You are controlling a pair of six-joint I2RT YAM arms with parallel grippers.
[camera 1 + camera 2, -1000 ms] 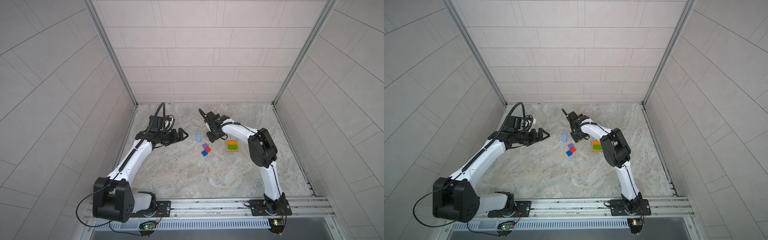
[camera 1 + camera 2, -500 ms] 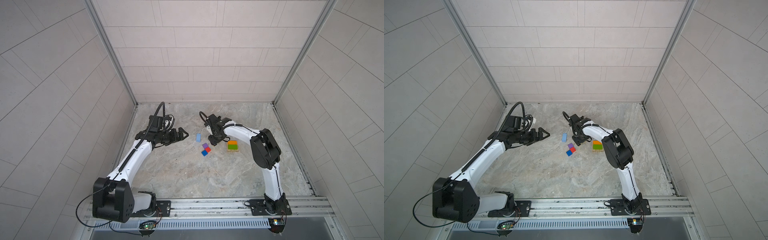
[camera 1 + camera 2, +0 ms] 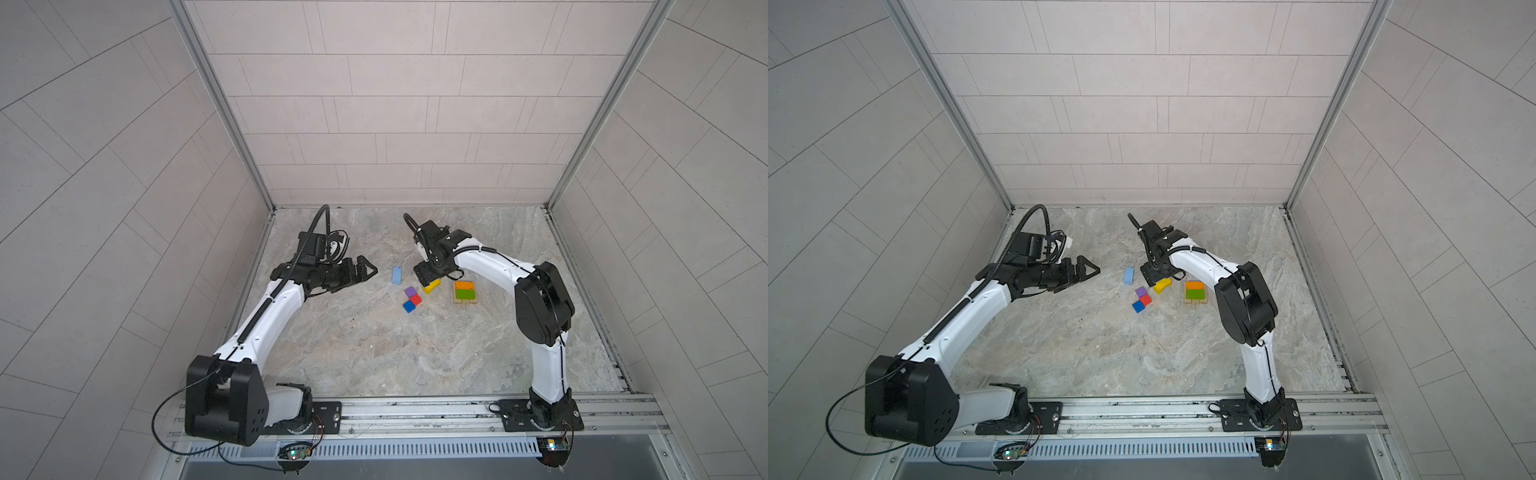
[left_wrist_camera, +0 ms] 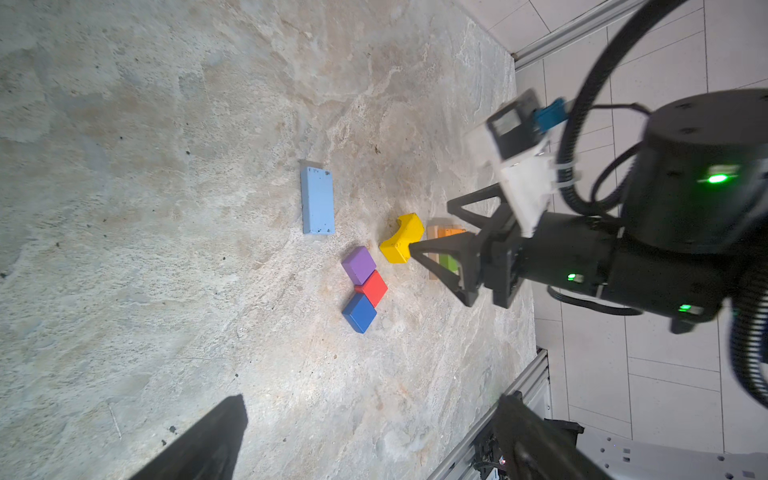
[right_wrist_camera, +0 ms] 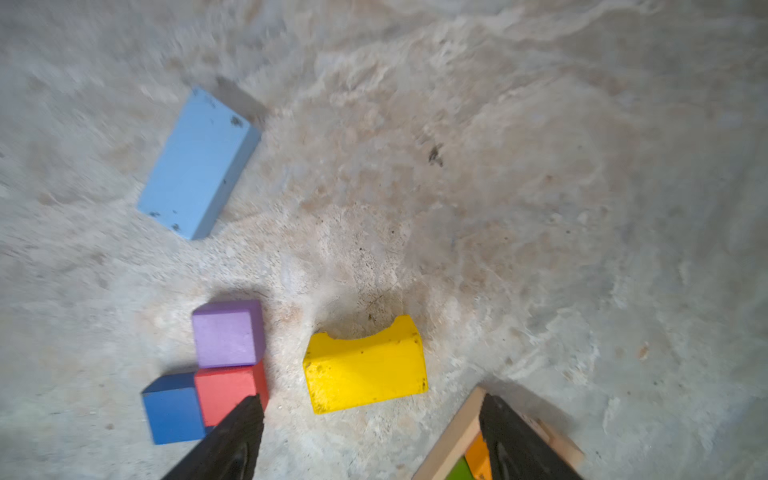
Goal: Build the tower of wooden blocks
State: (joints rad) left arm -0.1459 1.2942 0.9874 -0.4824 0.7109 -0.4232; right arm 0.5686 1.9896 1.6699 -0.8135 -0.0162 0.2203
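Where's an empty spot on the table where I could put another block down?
The wide bare marble tabletop between the blue wooden cube and the front metal rail is free. So is the strip behind the light-blue oblong block. It is crowded around the yellow wooden block, by the right gripper.

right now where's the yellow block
In both top views the yellow block lies near the middle of the table, between the purple cube and the orange-and-green stack.
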